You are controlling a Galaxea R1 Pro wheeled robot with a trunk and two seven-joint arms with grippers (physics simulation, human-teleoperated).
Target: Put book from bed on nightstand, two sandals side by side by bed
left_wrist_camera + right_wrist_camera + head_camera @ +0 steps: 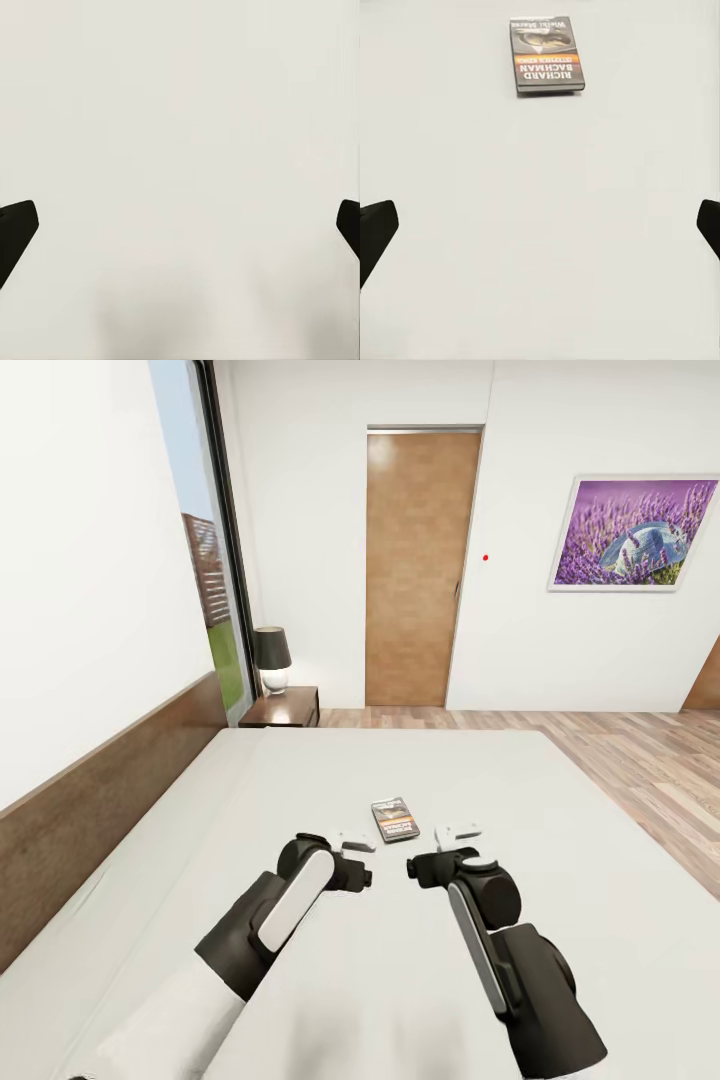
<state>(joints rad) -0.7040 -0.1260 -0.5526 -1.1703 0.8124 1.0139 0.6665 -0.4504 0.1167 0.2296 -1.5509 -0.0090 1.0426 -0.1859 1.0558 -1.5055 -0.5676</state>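
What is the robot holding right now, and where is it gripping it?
Nothing. Both the left gripper and the right gripper are open above the bed; the book lies untouched between them.

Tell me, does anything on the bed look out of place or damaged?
Only the book stands out: it lies flat on the bare mattress of the bed, between the two open pincers, and looks undamaged.

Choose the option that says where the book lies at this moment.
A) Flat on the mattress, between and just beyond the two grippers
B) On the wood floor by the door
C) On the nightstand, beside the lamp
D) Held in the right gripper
A: the book lies flat on the bed, untouched, with the left gripper and right gripper open on either side of it.
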